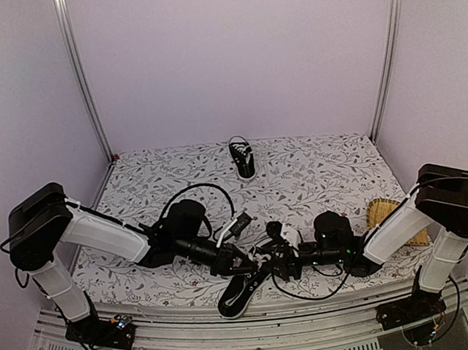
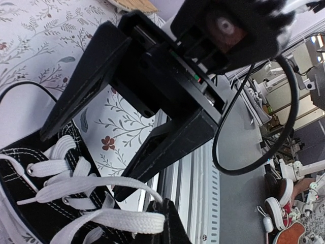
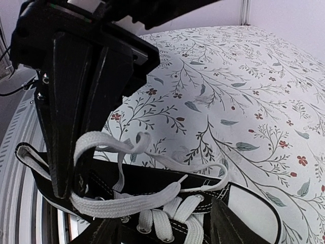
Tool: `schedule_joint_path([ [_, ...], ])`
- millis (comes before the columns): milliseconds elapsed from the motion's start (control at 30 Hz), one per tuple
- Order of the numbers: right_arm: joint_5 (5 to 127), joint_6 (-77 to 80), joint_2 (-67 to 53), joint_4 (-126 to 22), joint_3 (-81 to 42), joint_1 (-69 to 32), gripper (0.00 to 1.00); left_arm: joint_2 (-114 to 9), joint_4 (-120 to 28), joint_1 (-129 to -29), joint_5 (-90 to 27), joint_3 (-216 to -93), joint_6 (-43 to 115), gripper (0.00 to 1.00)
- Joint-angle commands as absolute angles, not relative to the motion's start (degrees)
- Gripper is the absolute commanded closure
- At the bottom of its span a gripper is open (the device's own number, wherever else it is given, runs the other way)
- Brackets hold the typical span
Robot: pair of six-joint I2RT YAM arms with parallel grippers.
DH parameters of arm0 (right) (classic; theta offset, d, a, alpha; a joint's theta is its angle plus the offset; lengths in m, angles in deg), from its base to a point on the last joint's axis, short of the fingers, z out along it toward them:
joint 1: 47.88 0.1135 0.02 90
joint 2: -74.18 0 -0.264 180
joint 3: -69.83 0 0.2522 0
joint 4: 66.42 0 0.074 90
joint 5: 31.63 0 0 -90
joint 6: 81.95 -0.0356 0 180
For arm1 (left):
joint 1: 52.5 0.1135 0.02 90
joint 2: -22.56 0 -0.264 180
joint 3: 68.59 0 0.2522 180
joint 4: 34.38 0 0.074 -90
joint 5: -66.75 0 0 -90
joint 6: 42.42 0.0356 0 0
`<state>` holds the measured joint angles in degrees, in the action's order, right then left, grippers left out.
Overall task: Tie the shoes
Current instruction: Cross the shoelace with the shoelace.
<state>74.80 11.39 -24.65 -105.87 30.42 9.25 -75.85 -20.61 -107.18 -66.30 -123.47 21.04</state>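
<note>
White lace on the near sneaker, at the front edge of the counter, sits pinched in the clenched left hand while the right hand gapes beside it; no bow shows yet, and the far sneaker stands well apart, seemingly unattended.

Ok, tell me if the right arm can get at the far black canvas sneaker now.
Probably yes: only bare flowered cloth lies between the right tool and that black canvas sneaker, though it would be a long stretch.
</note>
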Motion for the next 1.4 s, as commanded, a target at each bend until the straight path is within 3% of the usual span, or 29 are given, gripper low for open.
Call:
schedule_joint_path([
  [0,73.9,13.8,-26.0,-108.3,28.7,10.3,0.41,-76.7,-19.8,-106.6,-67.8,-125.1,21.7,1.00],
  [467,77.5,20.4,-25.6,-106.8,28.4,14.0,0.57,-77.0,-20.0,-106.6,-67.6,-125.7,21.3,1.00],
  [733,75.0,21.7,-24.0,-105.8,28.8,14.5,0.96,-75.8,-19.7,-106.6,-64.9,-124.9,20.9,1.00],
  [1033,74.1,15.8,-9.4,-92.7,35.0,14.6,0.98,-72.9,-22.9,-107.7,-54.7,-124.1,22.1,1.00],
  [1233,82.0,8.8,-0.9,-80.6,33.2,14.5,0.98,-72.2,-23.5,-108.7,-51.2,-124.3,22.5,1.00],
  [1367,86.2,2.4,-1.4,-73.0,27.2,14.5,0.98,-71.9,-24.4,-109.5,-47.2,-124.3,22.7,1.00],
])
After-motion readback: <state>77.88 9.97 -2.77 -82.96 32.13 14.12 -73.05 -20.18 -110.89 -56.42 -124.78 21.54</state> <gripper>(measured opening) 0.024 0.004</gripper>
